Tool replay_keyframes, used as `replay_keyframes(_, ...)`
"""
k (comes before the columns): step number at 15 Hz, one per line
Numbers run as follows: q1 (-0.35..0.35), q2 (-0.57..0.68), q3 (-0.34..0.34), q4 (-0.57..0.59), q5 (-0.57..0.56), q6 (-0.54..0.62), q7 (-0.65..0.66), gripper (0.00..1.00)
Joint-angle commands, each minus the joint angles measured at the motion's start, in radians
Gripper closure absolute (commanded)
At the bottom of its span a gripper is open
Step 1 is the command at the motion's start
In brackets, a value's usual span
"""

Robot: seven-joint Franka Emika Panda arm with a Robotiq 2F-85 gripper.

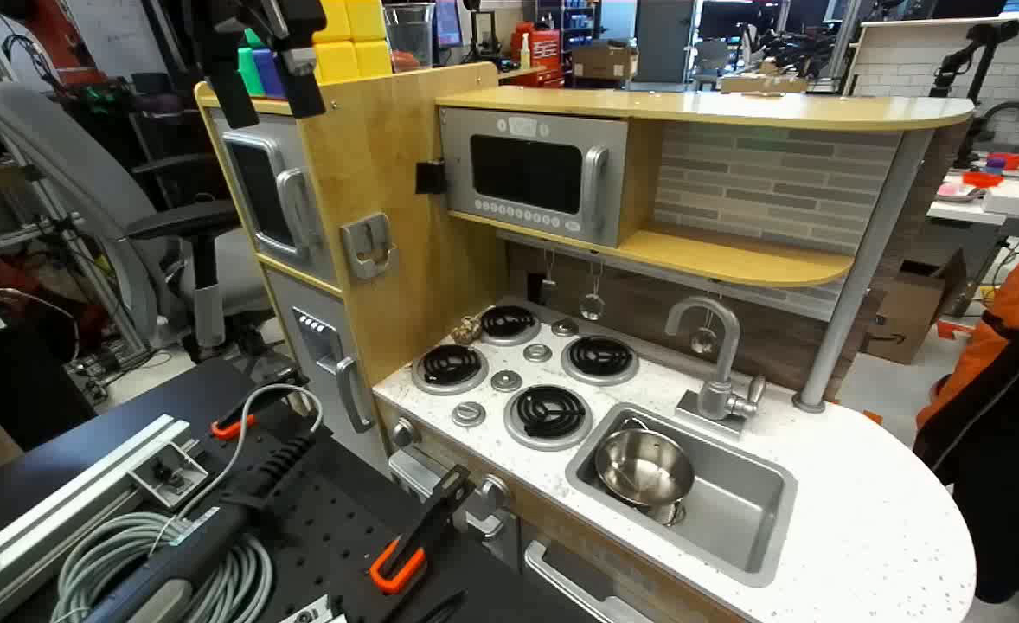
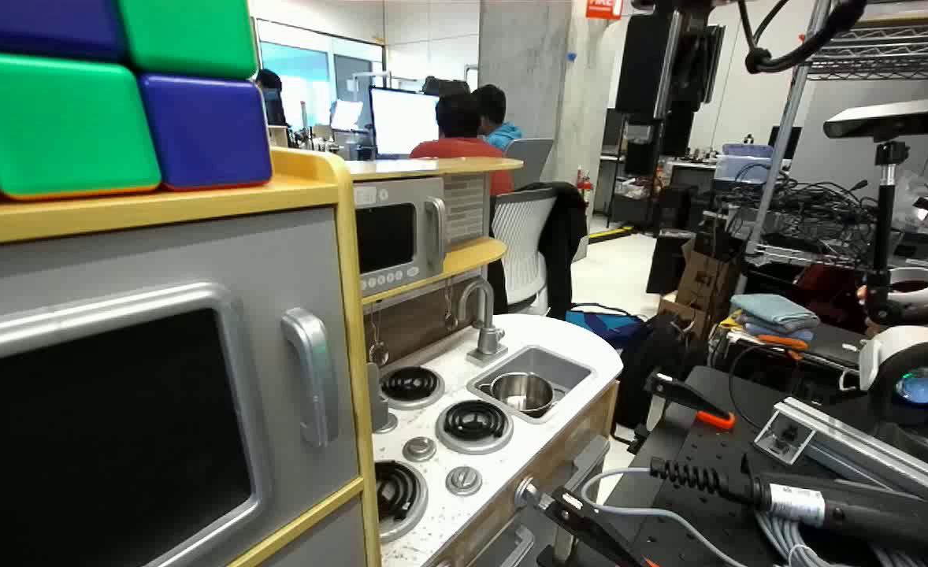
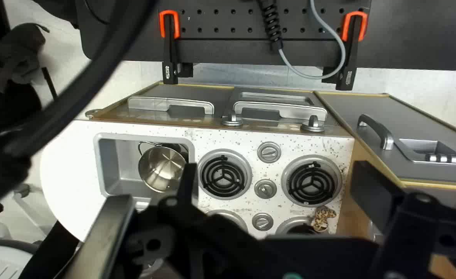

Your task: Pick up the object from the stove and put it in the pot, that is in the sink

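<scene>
A small tan toy with dark spots [image 1: 466, 330] lies on the stove [image 1: 503, 350] at the back corner, by the rim of a burner and close to the wooden side panel. It also shows in the wrist view [image 3: 322, 219]. The shiny steel pot [image 1: 645, 467] stands in the grey sink [image 1: 769, 519], at the end nearer the stove; it is upright or slightly tilted. My gripper [image 3: 276, 174] is open and empty, high above the stove. In an exterior view the gripper [image 1: 274, 108] hangs near the top of the tall cabinet. The toy is hidden in an exterior view.
A tall wooden side panel [image 1: 414, 190] borders the stove. A microwave [image 1: 531, 169] and shelf [image 1: 734, 255] overhang the back. Utensils [image 1: 592, 305] hang below. The tap [image 1: 717, 346] rises behind the sink. A black table [image 1: 328, 519] with clamps and cable lies in front.
</scene>
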Motion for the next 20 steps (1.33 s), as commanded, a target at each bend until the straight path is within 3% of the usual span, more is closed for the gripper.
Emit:
replay_keyframes(1, 0.016, 0.001, -0.015, 0.002, -0.009, -0.003, 0.008, 0.0)
replay_keyframes(3, 0.05, 0.019, -0.078, 0.009, 0.105, 0.028, -0.04, 0.0)
replay_keyframes(7, 0.012, 0.072, -0.149, 0.024, 0.224, 0.136, -0.013, 0.0)
replay_keyframes(13, 0.029, 0.2, -0.211, -0.037, 0.389, 0.608, -0.008, 0.0)
replay_keyframes(14, 0.04, 0.203, -0.21, -0.043, 0.409, 0.646, -0.008, 0.0)
replay_keyframes(15, 0.013, 0.178, -0.2, -0.038, 0.353, 0.559, -0.01, 0.0)
replay_keyframes(20, 0.022, 0.208, -0.201, -0.039, 0.378, 0.616, -0.006, 0.0)
